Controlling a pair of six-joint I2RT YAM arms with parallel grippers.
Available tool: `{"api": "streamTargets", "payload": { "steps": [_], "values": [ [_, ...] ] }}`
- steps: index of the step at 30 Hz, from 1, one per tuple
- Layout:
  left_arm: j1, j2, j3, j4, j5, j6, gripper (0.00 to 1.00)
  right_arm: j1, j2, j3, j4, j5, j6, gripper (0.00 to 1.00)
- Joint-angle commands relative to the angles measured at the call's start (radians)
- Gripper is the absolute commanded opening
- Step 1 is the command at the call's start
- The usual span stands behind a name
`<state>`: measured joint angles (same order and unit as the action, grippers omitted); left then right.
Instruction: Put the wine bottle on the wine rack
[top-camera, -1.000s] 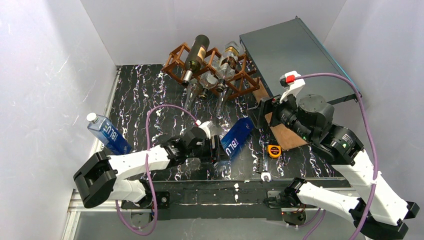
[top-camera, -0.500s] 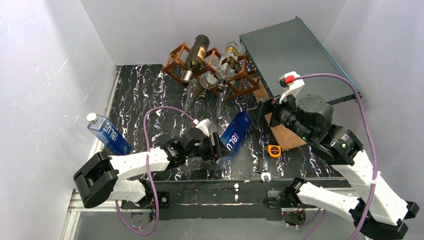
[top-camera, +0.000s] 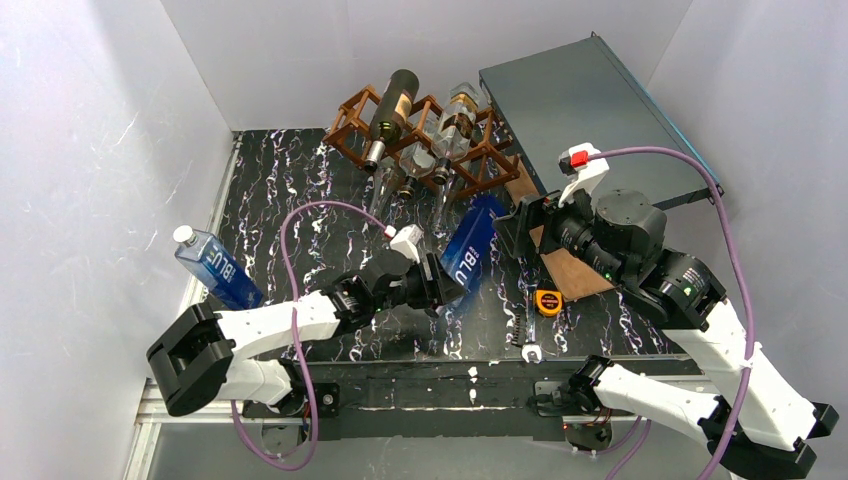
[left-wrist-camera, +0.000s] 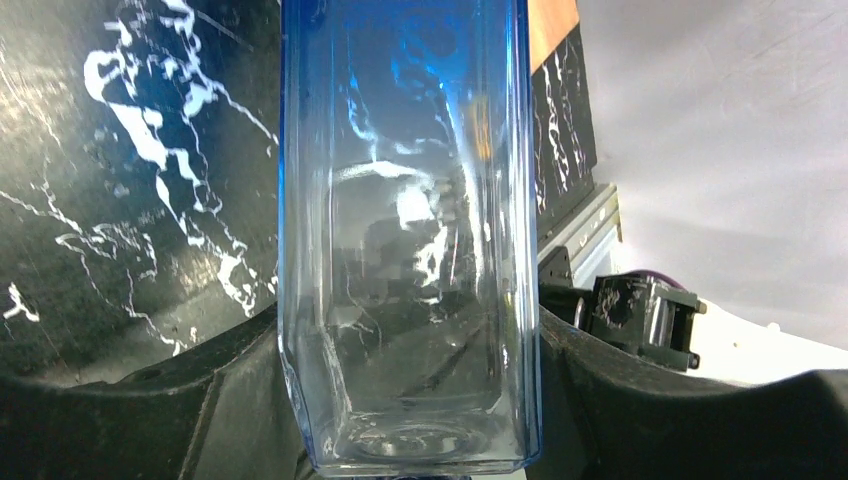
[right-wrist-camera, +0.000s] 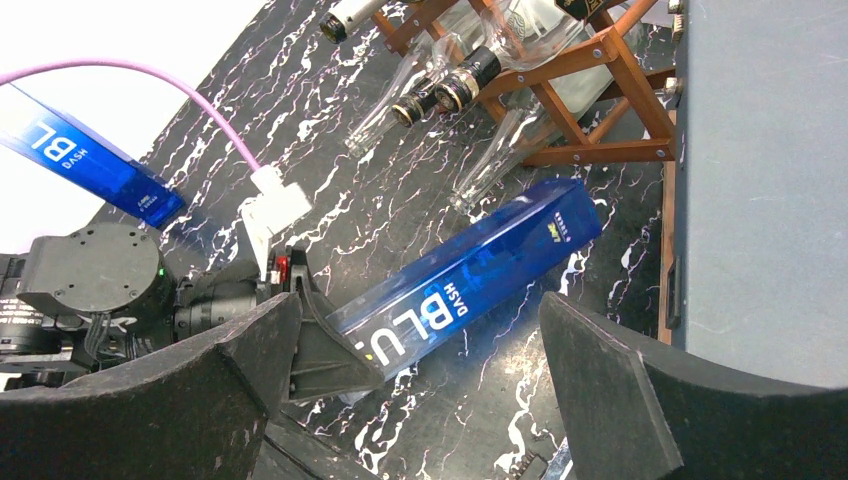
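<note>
Bottle (top-camera: 468, 255), square-sided and translucent blue, sits clamped in left claw (top-camera: 437, 283); right claw (top-camera: 515, 228) gapes.

Two blue bottles (top-camera: 468, 255) (top-camera: 220, 270), one wine rack (right-wrist-camera: 600, 154)

A black bench (top-camera: 280, 200) veined with white fills the middle of the top view. In the upper right a large dark grey flat panel (top-camera: 590, 100) rests at a slant, and a brown wooden board (top-camera: 568, 275) shows along its lower-left edge. Just below that board, right of centre, sits a yellow tape measure (top-camera: 547, 301), with a thin dark tool (top-camera: 521, 325) beside it. At the left edge leans a blue white-capped bottle (top-camera: 220, 270) lettered BLU.
</note>
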<state>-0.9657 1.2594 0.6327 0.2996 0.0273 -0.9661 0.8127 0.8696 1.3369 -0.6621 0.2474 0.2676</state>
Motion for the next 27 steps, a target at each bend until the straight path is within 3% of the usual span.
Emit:
{"api": "streamTargets", "payload": {
  "steps": [1,12,27],
  "values": [
    [0.000,-0.064,0.123,0.253,-0.099,0.089,0.00,0.000,-0.007,0.015,0.046,-0.005,0.012,0.98],
    [0.013,0.020,0.198,0.254,-0.199,0.087,0.00,0.000,-0.003,0.044,0.038,-0.002,0.010,0.98],
    [0.075,0.164,0.321,0.255,-0.133,0.086,0.00,0.000,-0.014,0.044,0.029,0.004,0.007,0.98]
  ]
}}
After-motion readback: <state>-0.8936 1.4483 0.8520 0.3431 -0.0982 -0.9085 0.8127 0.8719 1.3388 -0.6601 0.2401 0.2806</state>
